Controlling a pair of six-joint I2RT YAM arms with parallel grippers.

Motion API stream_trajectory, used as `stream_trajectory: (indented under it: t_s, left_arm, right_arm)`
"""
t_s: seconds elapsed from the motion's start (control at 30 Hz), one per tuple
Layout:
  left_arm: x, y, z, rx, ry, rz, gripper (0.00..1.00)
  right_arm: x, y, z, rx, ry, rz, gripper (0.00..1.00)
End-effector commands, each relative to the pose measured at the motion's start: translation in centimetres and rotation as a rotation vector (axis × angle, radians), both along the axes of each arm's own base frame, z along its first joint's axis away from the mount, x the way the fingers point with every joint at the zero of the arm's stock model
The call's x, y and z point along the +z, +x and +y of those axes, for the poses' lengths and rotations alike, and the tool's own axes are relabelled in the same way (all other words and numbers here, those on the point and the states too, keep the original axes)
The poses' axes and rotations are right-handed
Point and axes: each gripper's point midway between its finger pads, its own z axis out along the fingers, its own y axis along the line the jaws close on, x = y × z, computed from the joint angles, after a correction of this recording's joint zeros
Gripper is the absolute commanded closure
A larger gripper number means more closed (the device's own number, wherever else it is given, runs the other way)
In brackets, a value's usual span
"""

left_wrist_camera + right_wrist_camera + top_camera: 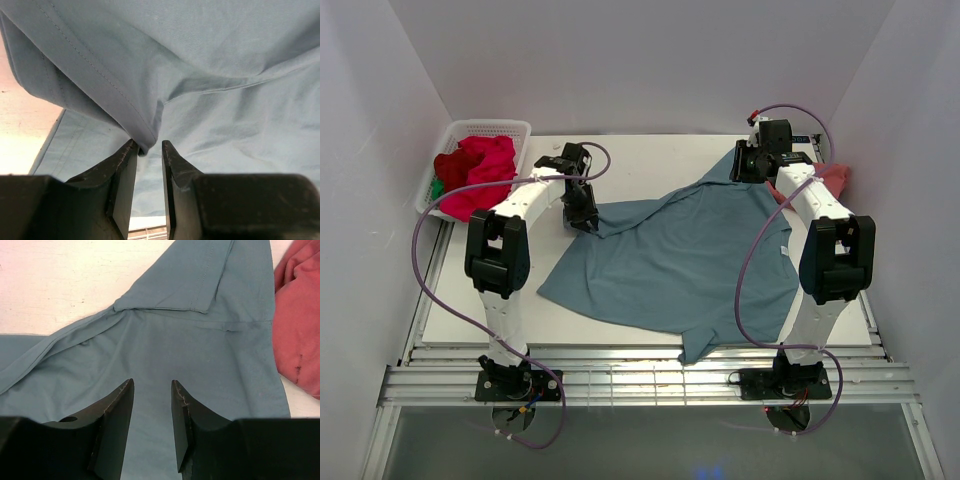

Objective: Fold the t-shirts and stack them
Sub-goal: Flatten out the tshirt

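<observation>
In top view only: red shirts (480, 175) in basket (490, 125).

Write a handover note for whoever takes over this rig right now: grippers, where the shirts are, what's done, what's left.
Left gripper: open, with a hem fold of the teal t-shirt at its tips, not pinched.
Right gripper: open, well above the far right part of that shirt, holding nothing.
The teal t-shirt lies spread on the table, rumpled and unfolded.
The salmon-pink t-shirt is bunched at the far right edge.
In the white basket, far left: red shirts and a green shirt.
Done: nothing folded or stacked.
Left: fold each shirt, then stack.
</observation>
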Motion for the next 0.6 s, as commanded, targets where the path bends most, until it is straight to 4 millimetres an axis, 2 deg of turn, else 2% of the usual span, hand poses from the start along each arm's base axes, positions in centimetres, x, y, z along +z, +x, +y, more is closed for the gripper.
stream_trajectory:
  t_s: [0.0,0.2,0.57]
  left_arm:
    - [4.3,0.8,-0.7,-0.010,-0.041,-0.100,0.63]
    - [4.7,0.9,-0.7,-0.008,-0.039,-0.108,0.63]
    - [1.7,0.6,-0.2,-0.012,0.002,-0.065,0.66]
  right_arm:
    - [0.1,0.3,0.2,0.004,0.003,-0.002,0.58]
    - [-0.1,0.1,0.3,0.004,0.003,0.003,0.58]
    - [0.0,0.0,0.1,-0.002,0.002,0.002,0.58]
